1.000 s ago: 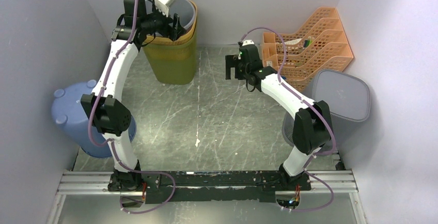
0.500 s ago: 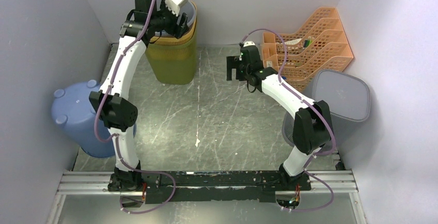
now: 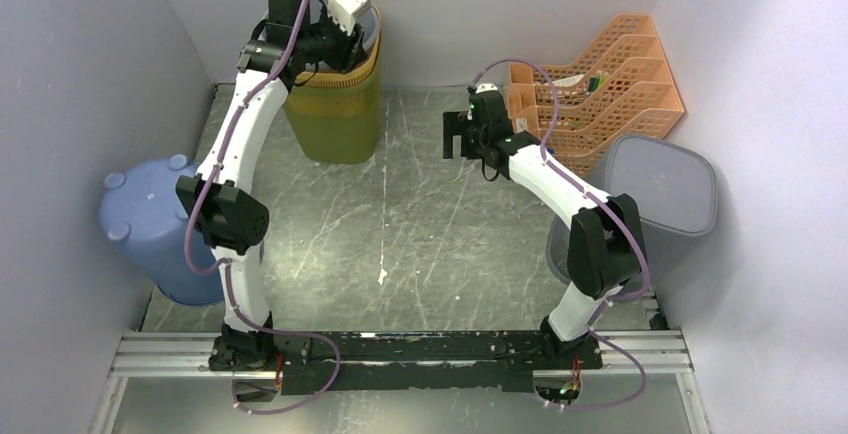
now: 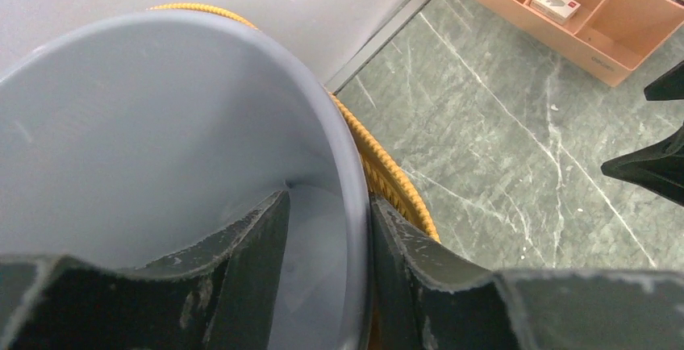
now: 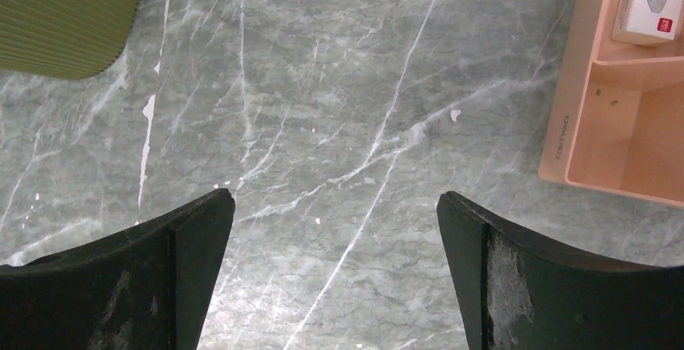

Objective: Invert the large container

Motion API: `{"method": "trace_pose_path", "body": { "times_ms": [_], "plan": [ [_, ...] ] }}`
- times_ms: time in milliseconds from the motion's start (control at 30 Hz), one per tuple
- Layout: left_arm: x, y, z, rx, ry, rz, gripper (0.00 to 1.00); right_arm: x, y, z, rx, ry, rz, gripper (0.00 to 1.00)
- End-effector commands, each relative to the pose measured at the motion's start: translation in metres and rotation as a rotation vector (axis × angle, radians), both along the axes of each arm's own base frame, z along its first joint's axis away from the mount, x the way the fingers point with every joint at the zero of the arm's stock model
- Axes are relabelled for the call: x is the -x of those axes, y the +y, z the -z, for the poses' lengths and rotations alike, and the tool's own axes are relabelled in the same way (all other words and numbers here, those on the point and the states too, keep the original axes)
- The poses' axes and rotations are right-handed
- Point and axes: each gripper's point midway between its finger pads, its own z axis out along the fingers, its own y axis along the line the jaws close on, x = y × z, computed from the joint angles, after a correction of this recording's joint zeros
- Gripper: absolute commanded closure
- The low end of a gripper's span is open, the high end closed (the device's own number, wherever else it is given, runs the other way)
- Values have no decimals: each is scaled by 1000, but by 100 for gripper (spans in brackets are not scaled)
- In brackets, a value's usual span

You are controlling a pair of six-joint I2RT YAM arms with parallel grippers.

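Observation:
The large container, a grey bin, stands upright at the back left, nested inside an olive-yellow woven basket. My left gripper straddles the bin's right rim: one finger hangs inside the bin with a gap to the wall, the other rests against the outside of the rim above the basket's edge. My right gripper hovers wide open over bare floor in the middle, holding nothing.
An orange file rack stands at the back right. A second grey bin sits by the right wall and a blue bin, bottom up, by the left wall. Walls close in on three sides.
My left arm has shifted only slightly at the grey bin's rim, and its jaws have narrowed around that rim. The right arm has hardly moved.

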Motion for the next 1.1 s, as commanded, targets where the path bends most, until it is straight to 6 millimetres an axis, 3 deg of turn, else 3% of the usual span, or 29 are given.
{"method": "trace_pose_path", "body": {
  "times_ms": [0, 33, 100, 300, 400, 500, 633, 800, 900, 1067],
  "plan": [
    [1, 35, 98, -172, 243, -83, 53, -1, -2, -13, -25, -37, 5, 0],
    [1, 35, 99, -175, 247, -85, 60, -1, -3, -13, -25, -36, 5, 0],
    [0, 37, 103, -178, 251, -99, 91, -1, -3, -13, -23, -39, 6, 0],
    [0, 41, 107, -178, 263, -130, 93, 3, -6, -11, -24, -36, 12, 0],
    [-9, 43, 91, -149, 221, -181, 93, 4, -7, -9, -25, -32, 13, 0],
    [-17, 44, 52, -76, 108, -227, 93, 4, -7, -7, -27, -26, 13, 0],
    [-18, 53, -39, 60, -133, -312, 93, 6, -9, -7, -29, -30, 18, 0],
    [5, 69, -141, 195, -396, -377, 93, 8, -9, -6, -30, -27, 18, 0],
    [25, 77, -175, 248, -494, -395, 93, 9, -10, -6, -35, -30, 21, 0],
    [55, 80, -213, 302, -567, -385, 93, 9, -8, -4, -44, -24, 17, 0]
  ]
}}
